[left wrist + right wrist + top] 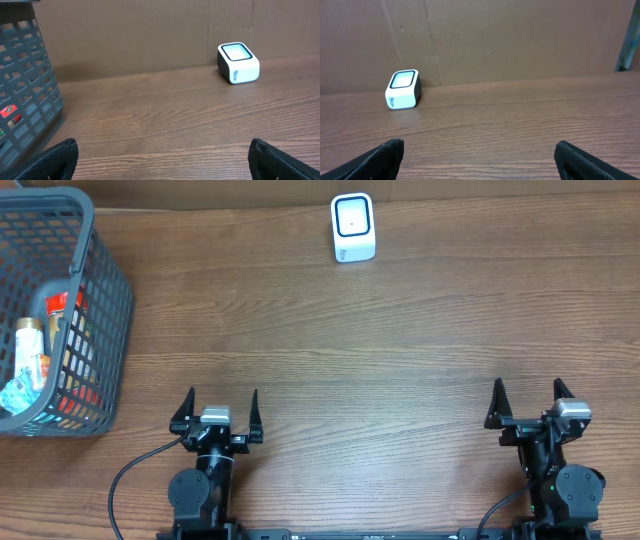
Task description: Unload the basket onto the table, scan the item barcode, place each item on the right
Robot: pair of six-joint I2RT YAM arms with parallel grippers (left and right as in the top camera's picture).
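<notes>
With left hand (215, 408) and right hand (527, 402) wide open and empty, an item (28, 348) should be lifted from the basket (105, 270) by the nearer left hand.

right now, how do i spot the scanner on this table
On the brown wooden table, look to the far edge, right of the grey plastic mesh basket. The small white box scanner stands alone there, solid white with a dark-framed window, unlike the basket.
</notes>
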